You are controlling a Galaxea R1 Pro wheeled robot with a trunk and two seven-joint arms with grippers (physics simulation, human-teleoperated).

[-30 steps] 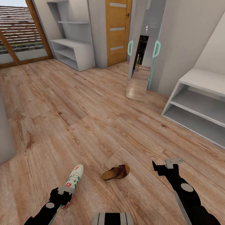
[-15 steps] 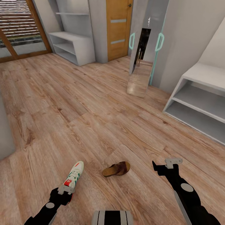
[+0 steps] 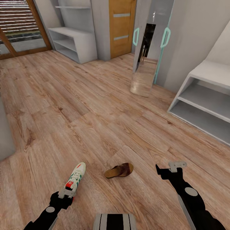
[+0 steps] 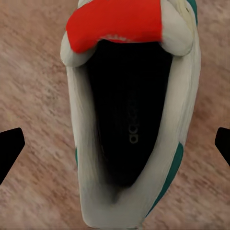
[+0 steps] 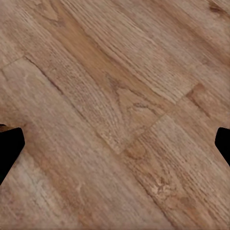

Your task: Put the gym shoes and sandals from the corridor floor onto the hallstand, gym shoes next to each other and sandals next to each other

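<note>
beside the sandal, the gym shoe lies between the wide-open, empty left gripper fingers.

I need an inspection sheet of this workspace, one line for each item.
Surface: wood-plank corridor floor.
Job's things: one gym shoe and one sandal lie apart on the floor; hallstand at the right, its visible shelves bare.
Clutter: nothing seen.
Grippers: left gripper open above the gym shoe's opening; right gripper open over bare floor.
Cables: nothing seen.
Surroundings: wooden door, second grey shelf unit, mirrored door.
</note>
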